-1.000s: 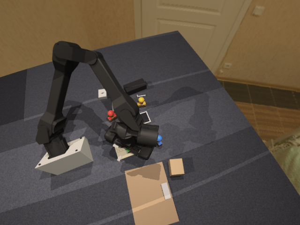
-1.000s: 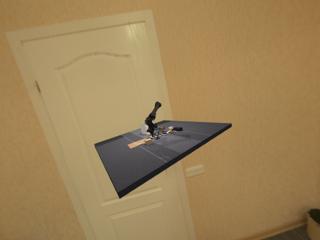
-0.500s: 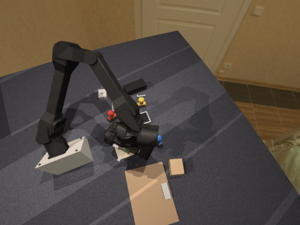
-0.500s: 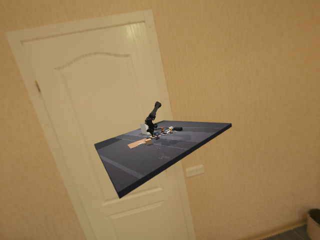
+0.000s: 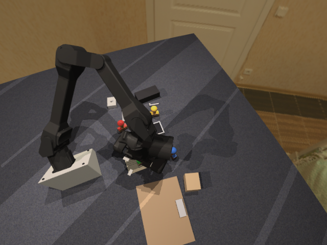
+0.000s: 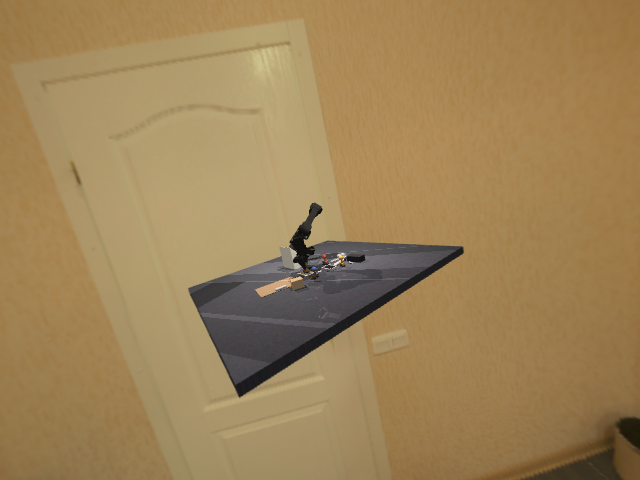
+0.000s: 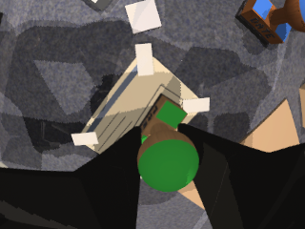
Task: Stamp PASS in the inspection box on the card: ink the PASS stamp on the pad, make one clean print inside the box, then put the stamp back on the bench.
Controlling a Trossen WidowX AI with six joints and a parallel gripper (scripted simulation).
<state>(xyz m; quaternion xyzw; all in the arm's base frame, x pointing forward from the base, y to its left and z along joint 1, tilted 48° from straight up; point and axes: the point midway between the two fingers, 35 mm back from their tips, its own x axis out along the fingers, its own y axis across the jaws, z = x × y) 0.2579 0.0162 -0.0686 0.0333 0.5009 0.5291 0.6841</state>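
Note:
My gripper is shut on the green stamp, with the fingers either side of its handle. Dark lettering, partly readable as PAS, shows on the stamp's wooden block. The block is over the cream card, at the outlined box near its right corner. I cannot tell whether it touches the card. The block hides most of the box, and no print shows. White tape holds the card's corners. A dark square with a white rim, possibly the ink pad, is partly behind the arm in the top view.
A blue DATE stamp stands near the gripper. A red stamp and a yellow stamp stand farther back. A black block and a small white block are behind. A cardboard sheet and a tan box are in front.

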